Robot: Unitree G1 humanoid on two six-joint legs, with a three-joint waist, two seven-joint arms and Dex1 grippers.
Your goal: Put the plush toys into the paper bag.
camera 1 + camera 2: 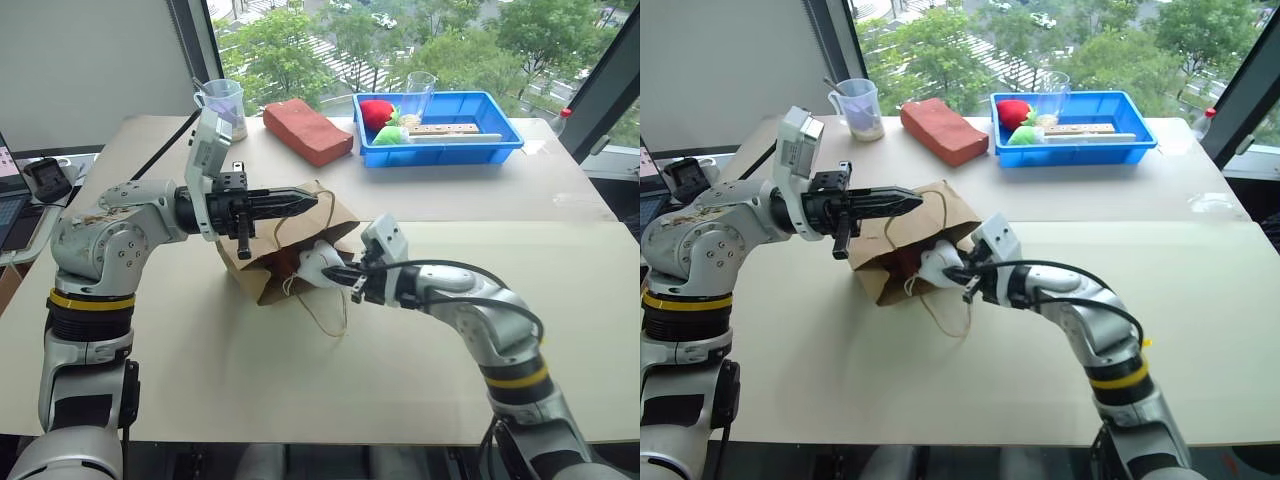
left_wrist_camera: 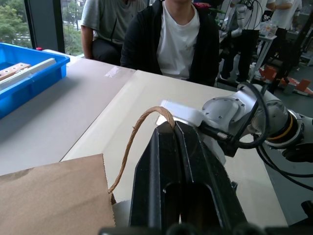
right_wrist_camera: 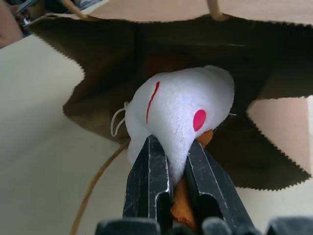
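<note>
So nearest the robot, the right gripper (image 1: 347, 275) has its two fingers clamped on the white plush (image 3: 178, 120), pinching a fold of it, right at the mouth of the bag (image 1: 262, 268). In the right wrist view the plush has a red dot and a red line on it, a thin white tail curling off one side, and a bit of orange showing just under it between the fingers. Can't tell if that orange bit belongs to the white toy. Deep inside the bag there's one dim orange-brown shape (image 3: 159, 63), too dark to make out properly.

The bag is one brown paper bag lying on its side on the table (image 1: 300, 390), mouth towards the right arm. It has two twine handles: one loop (image 1: 330, 315) lies loose on the table by the mouth, the other (image 2: 139, 132) is pulled up and caught in the left gripper (image 1: 308, 199), whose fingers are pressed together on the twine, holding the top edge of the bag up.

Further back there's one reddish brick block (image 1: 306, 129), one measuring cup (image 1: 225, 103), and one blue tray (image 1: 495, 148) with a red toy (image 1: 376, 113) and a green toy (image 1: 389, 135) in it, plus a clear glass (image 1: 419, 92).

Past the table edge in the left wrist view, two people (image 2: 171, 36) sit side by side.
</note>
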